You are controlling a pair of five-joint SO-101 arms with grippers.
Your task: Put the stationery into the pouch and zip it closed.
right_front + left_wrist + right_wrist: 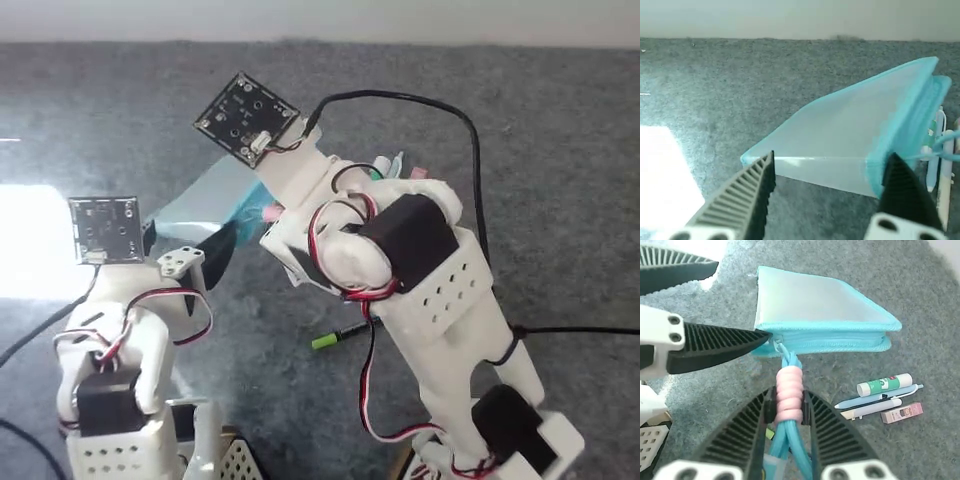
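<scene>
Nearest the arm bases, finds a green-ended black pen point(338, 337) lying alone on the grey worktop point(560, 150), just beside the right arm.

Next out, has the left tool point(831, 165) released, its ribbed fingers spread wide. Sets one fingertip at the corner of the pouch point(850, 130) where the zip cord starts, and the other out over bare worktop. Hangs that pouch, translucent with teal edging, above the worktop, its near edge between the spread fingers.

At the same corner, has the right tool point(788, 401) clenched on a pink charm point(790, 382), one finger pressed to each side of it. Threads a teal cord point(787, 359) through the charm and up to the zip end of the pouch.

Farther off, outside the pouch and near its zip side, lines up a green-and-white glue stick point(884, 384), a pale blue pen point(880, 396), a white pen point(871, 409) and a small pink eraser point(902, 412), close together.
</scene>
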